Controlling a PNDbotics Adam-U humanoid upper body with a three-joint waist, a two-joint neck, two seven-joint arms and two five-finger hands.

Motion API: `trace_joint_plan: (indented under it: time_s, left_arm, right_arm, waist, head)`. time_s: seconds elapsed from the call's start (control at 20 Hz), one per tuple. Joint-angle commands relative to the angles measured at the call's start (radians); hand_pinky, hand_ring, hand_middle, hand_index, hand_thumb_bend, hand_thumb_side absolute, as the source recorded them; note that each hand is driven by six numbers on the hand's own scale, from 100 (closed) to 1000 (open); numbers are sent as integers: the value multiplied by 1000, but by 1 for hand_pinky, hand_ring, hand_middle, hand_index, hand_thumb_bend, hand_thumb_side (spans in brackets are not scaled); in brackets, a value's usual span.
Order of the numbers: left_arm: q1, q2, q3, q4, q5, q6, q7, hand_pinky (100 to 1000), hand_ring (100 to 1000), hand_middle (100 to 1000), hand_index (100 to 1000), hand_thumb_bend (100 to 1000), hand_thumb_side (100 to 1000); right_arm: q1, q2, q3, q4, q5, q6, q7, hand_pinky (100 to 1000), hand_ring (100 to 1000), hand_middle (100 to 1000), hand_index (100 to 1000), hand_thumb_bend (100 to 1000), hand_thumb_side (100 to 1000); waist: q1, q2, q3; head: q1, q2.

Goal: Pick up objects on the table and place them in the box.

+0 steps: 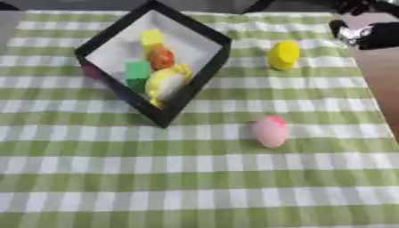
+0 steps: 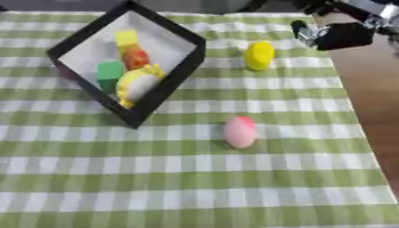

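A black box [image 1: 204, 30] with a white inside stands tilted at the upper left of the green checked cloth. In it lie several pieces: a yellow one, an orange one [image 1: 161, 59], a green block [image 1: 137, 70] and a yellow-white one. A yellow rounded object [image 1: 283, 55] lies on the cloth to the right of the box. A pink egg-shaped object [image 1: 270, 131] rests nearer the middle. My right hand [image 2: 336, 34], black with silver parts, hovers at the top right, up and to the right of the yellow object, apart from it.
A small dark pink thing [image 1: 90, 70] shows against the outside of the box's left wall. The cloth ends at the right on bare brown table [image 1: 383, 75].
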Motion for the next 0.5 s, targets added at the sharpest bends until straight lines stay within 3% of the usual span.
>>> trace_joint_plan:
  time_s: [0.05,0.5]
  left_arm:
    - [-4,10,12,-15,6,2,-1,819,789,801,780,301,636]
    - [-1,3,11,-14,4,8,-6,819,789,799,778,297,634]
  right_arm:
    - [-31,-66,11,-2,31,-16,56,871,860,828,870,205,466]
    - [-149,5,46,193,94,-71,156,878,871,844,893,314,357]
  waist:
    - [-13,-24,1]
    - [-12,-24,2]
  head:
    - [-3,-11]
    - [-8,-11]
